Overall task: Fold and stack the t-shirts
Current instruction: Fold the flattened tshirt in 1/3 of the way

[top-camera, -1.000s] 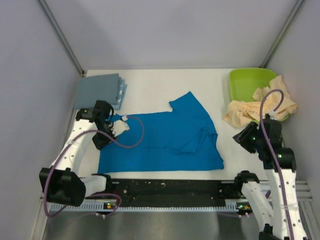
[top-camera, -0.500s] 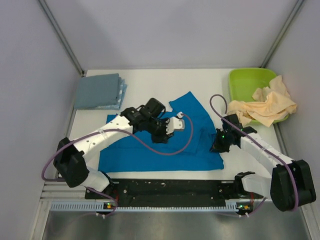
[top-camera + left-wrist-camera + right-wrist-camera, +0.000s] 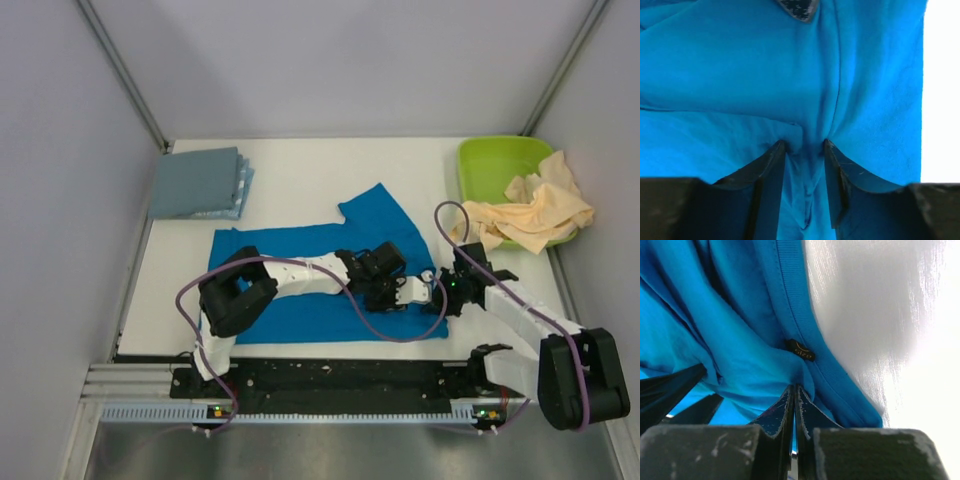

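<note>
Left hand (image 3: pixel 418 290) has swung from the left edge of the blue shirt (image 3: pixel 300 262), past its middle, over to its right edge. Right hand (image 3: pixel 447 291) came down from beside the tub (image 3: pixel 495 160) and edged in, so both hands now sit nearly tip to tip. In its own wrist view the left hand (image 3: pixel 805 145) is released: fingers parted with a clear gap, tips pressed down into the blue shirt (image 3: pixel 740 75), a loose pucker of cloth standing between them. White desk (image 3: pixel 941 90) shows just off to that hand's right. Right hand (image 3: pixel 794 388) is clenched, fingers closed flat together, grasping a pinch of the blue shirt (image 3: pixel 740 355). Creases run out from the fingertips. A small dark label (image 3: pixel 800 350) sits just ahead of the tips on the ribbed neck band, with bare desk beyond it to the right. Blue shirt otherwise lies spread flat on the desk (image 3: pixel 300 180), one sleeve pointing away from the hands and the body stretching off behind the left hand. Cream shirt (image 3: pixel 530 220) is crumpled just beyond the right hand, draped half over the tub's near rim. Grey-blue shirts (image 3: pixel 197 183) sit folded in a stack, well away from both hands, at the far left corner.
</note>
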`<state>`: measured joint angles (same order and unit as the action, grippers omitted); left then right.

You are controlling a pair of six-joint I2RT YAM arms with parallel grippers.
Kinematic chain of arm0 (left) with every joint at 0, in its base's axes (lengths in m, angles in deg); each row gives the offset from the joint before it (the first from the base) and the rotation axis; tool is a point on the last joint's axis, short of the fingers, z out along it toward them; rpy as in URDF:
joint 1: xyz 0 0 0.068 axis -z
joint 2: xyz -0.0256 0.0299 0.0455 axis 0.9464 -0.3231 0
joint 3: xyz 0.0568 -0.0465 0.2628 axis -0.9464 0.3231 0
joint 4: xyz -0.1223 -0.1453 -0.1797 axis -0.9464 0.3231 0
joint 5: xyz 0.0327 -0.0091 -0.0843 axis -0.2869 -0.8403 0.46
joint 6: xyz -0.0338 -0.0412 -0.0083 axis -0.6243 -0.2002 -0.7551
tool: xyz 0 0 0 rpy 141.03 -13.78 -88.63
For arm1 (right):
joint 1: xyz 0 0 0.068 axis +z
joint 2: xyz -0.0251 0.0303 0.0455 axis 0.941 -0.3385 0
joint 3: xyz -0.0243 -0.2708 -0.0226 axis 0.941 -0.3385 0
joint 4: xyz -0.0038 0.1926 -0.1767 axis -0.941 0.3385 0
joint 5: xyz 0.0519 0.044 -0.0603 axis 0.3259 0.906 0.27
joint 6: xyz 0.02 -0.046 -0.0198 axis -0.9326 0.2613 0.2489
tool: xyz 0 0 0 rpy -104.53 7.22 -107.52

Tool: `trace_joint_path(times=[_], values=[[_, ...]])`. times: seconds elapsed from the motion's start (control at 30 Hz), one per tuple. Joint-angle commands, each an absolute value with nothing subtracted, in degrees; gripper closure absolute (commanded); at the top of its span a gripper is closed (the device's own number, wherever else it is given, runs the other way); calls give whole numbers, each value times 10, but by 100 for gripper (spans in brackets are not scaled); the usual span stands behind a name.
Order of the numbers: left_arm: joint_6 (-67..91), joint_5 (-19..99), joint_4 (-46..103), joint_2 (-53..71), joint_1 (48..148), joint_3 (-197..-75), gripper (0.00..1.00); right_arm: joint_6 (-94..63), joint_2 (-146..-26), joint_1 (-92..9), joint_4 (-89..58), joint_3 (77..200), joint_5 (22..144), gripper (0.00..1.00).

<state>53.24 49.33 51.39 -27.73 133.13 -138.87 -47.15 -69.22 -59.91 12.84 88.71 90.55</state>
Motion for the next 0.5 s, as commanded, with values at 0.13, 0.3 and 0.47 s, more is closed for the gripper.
trace_joint_path(times=[0.13,0.3,0.47], values=[[511,413,461,-264,1326,-1388,76,-477,-671,-609,103,863,885,100],[524,410,482,-250,1326,-1402,59,-472,-677,-609,104,863,886,100],[539,524,553,-240,1326,-1441,44,-469,-678,-610,106,867,887,100]])
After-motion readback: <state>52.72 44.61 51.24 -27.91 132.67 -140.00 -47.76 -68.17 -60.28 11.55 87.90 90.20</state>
